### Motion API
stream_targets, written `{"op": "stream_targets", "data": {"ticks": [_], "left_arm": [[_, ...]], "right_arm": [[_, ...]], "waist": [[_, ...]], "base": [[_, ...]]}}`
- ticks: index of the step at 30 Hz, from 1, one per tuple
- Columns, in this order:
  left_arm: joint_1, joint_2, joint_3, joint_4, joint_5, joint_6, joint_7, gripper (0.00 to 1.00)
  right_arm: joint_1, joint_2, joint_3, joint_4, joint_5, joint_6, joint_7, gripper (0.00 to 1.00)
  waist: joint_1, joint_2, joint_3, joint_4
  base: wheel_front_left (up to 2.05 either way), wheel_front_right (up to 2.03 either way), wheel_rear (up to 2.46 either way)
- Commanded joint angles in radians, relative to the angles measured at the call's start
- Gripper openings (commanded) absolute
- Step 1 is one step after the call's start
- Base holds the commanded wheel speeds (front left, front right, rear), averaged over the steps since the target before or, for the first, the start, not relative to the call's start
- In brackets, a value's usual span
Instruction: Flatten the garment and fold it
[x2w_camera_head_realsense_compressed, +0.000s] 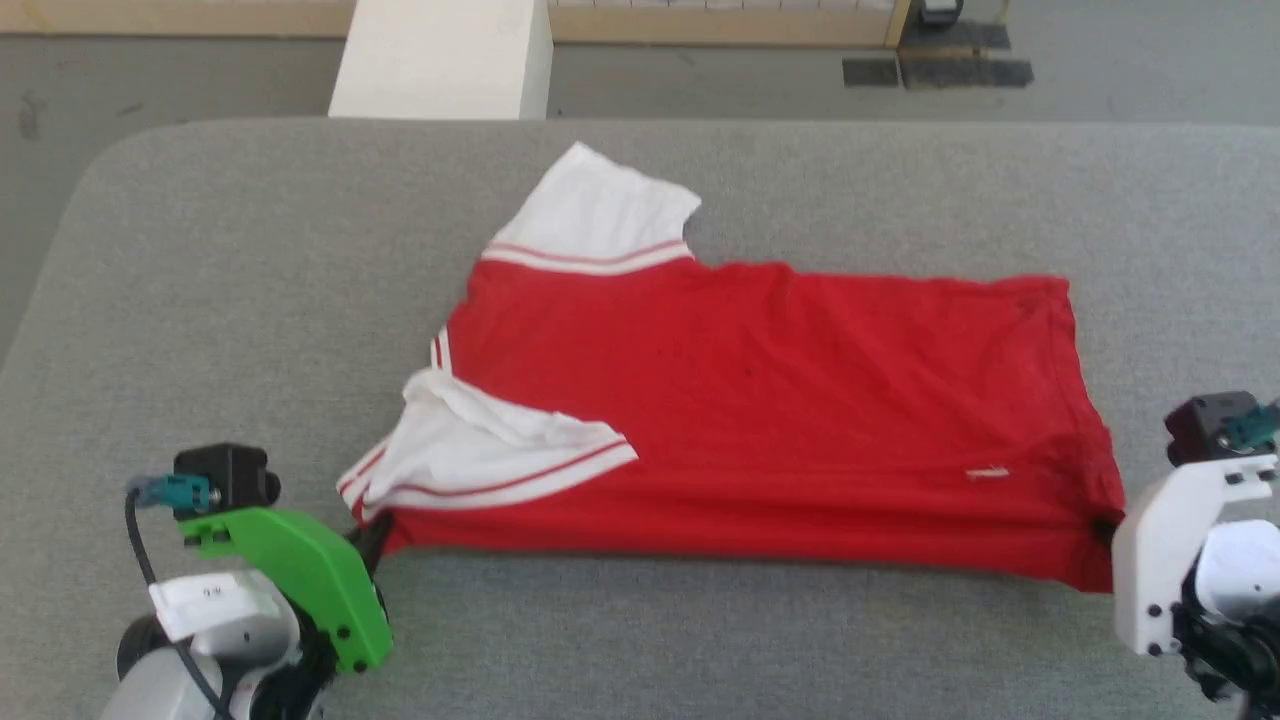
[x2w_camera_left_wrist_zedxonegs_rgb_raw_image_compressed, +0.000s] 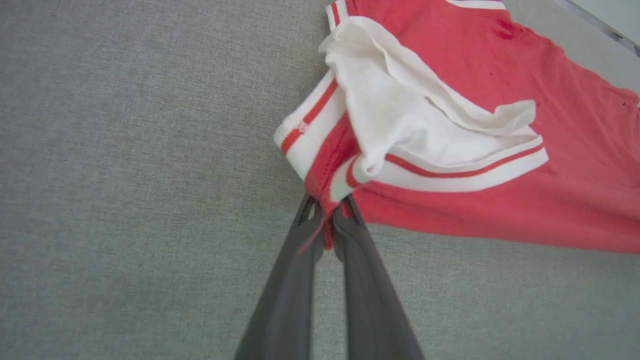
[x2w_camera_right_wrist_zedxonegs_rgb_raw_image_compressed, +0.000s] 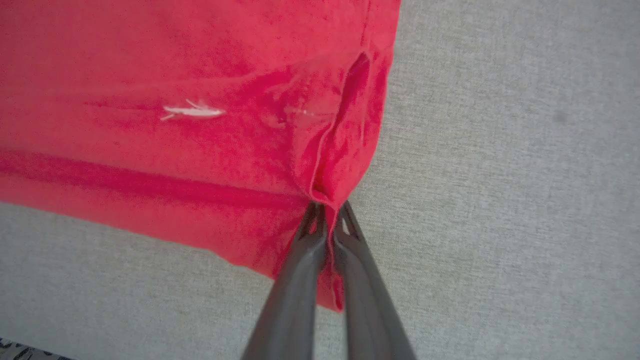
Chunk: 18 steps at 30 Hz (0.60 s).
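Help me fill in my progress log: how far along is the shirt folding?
Done: the garment lies stretched lengthwise on the grey table, plain red side up. In hand: the left gripper is shut on its near sleeve-end corner and the right gripper on the near hem corner. Left: the near sleeve lies crumpled over the red body, the far sleeve sticks out, and no tidy fold shows yet.

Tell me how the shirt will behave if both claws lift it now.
Probably floppy: the shirt bunches into folds where the left claw and right claw pinch it, so the middle should sag. Likely light, thin cloth lying flat. The loose white sleeve may flop over.
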Motion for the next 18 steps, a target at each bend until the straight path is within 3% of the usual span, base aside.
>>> {"op": "stream_targets", "data": {"ticks": [1, 6, 13, 14, 15, 16, 18], "left_arm": [[0.036, 0.019, 0.006, -0.022, -0.012, 0.015, 0.011, 0.0], [0.137, 0.017, 0.003, -0.074, -0.027, 0.056, 0.032, 0.0], [0.186, -0.031, -0.025, 0.01, -0.067, 0.051, 0.035, 0.0], [0.182, -0.035, -0.025, 0.022, -0.07, 0.048, 0.032, 0.36], [0.178, -0.036, -0.025, 0.035, -0.072, 0.045, 0.032, 1.0], [0.173, -0.033, -0.021, 0.043, -0.073, 0.043, 0.032, 1.0], [0.162, -0.024, -0.009, 0.043, -0.07, 0.042, 0.025, 1.0]], "right_arm": [[0.021, -0.015, -0.012, -0.008, 0.004, -0.001, 0.017, 0.0], [0.082, -0.022, -0.028, 0.0, 0.02, -0.001, 0.054, 0.0], [0.125, 0.002, -0.039, 0.07, -0.003, -0.001, 0.031, 0.0], [0.123, 0.005, -0.037, 0.074, -0.004, -0.001, 0.024, 0.0], [0.12, 0.006, -0.033, 0.08, -0.005, -0.001, 0.016, 0.73], [0.117, 0.007, -0.028, 0.082, -0.002, -0.001, 0.011, 1.0], [0.109, 0.004, -0.027, 0.079, 0.004, -0.001, -0.002, 1.0]], "waist": [[0.0, 0.0, -0.035, 0.012], [0.0, 0.0, -0.047, 0.016], [0.0, 0.0, -0.039, 0.016], [0.0, 0.0, -0.039, 0.014], [0.0, 0.0, -0.041, 0.011], [0.0, 0.0, -0.043, 0.007], [0.0, 0.0, -0.049, 0.002]], "base": [[0.0, 0.0, 0.0], [0.0, 0.0, 0.0], [0.0, 0.0, 0.0], [0.0, 0.0, 0.0], [0.0, 0.0, 0.0], [0.0, 0.0, 0.0], [0.0, 0.0, 0.0]]}}
